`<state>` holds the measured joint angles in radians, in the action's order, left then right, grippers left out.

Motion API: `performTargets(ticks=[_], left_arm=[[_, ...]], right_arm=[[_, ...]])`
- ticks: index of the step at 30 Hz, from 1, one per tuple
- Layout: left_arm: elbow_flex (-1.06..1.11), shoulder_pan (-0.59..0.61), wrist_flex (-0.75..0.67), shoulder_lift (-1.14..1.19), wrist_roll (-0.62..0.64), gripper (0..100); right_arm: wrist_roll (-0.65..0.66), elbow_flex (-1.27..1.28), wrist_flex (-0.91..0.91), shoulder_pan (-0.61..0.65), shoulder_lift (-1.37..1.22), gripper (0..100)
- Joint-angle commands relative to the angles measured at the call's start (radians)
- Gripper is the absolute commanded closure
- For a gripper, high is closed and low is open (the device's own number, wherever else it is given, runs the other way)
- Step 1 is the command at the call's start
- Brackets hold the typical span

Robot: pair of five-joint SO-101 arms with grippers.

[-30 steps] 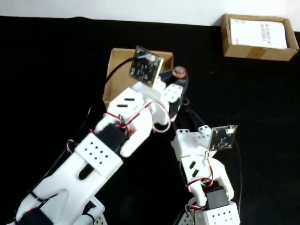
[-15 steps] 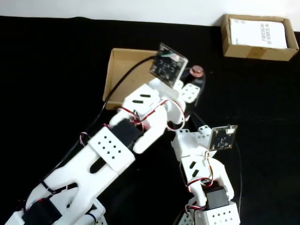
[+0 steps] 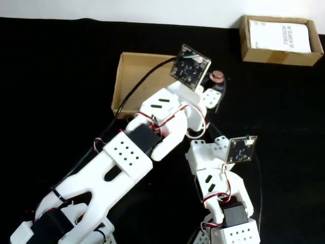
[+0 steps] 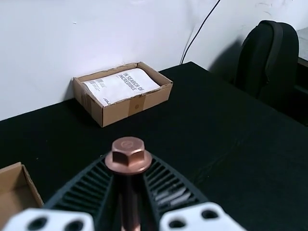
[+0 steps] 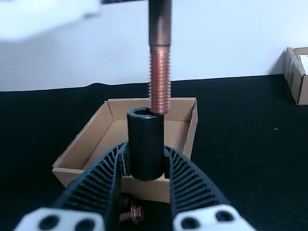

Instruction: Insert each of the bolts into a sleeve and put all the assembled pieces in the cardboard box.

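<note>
Right wrist view: the right gripper (image 5: 146, 150) is clamped on a black sleeve (image 5: 144, 132), which stands upright between the two ribbed fingers (image 5: 185, 180) with its open mouth upward. Directly above it hangs a copper bolt (image 5: 159, 72), threaded end down. The bolt's tip sits at the sleeve's mouth but off-centre, over one side of the rim; whether it has entered the bore I cannot tell. Behind the sleeve the open cardboard box (image 5: 185, 126) lies on the black table (image 5: 250, 144). A second bolt (image 5: 133, 212) lies on the table near the box's front wall, below the gripper.

In the left wrist view the left gripper (image 4: 129, 179) grips the bolt (image 4: 128, 155) by its shank – the hexagonal flanged head stands clear above the fingertips (image 4: 91, 180), and the shank runs down between them. Farther back a second box holding a printed booklet (image 4: 122, 91) rests by the wall.

From the high view the left arm stretches from the near left corner to the middle of the table. Its gripper (image 3: 216, 90) sits just beside the cardboard box (image 3: 127, 76), with the bolt's head (image 3: 217, 77) showing – outside the box, not over it. The box with the booklet (image 3: 282, 36) stands well apart in the far corner.
</note>
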<state>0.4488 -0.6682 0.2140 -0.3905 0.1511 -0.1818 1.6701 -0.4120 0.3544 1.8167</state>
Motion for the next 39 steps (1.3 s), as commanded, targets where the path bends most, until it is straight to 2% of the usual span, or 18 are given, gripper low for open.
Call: performTargets(ticks=[1, 9, 14, 30, 39], left_arm=[[-0.056, 0.007, -0.018, -0.005, -0.009, 99], [-0.042, 0.024, -0.014, -0.012, -0.009, 99], [-0.042, 0.021, 0.041, -0.013, -0.009, 99], [0.038, 0.024, 0.041, -0.016, -0.008, 99], [0.117, 0.024, 0.041, -0.099, -0.008, 99]], right_arm=[[-0.006, 0.071, 0.016, 0.002, 0.016, 99.1], [-0.005, 0.071, 0.016, -0.001, 0.016, 99.1], [-0.003, 0.071, 0.016, -0.001, 0.016, 99.1], [-0.002, 0.071, 0.018, -0.001, 0.016, 99.1], [-0.002, 0.071, 0.019, -0.002, 0.016, 99.1]])
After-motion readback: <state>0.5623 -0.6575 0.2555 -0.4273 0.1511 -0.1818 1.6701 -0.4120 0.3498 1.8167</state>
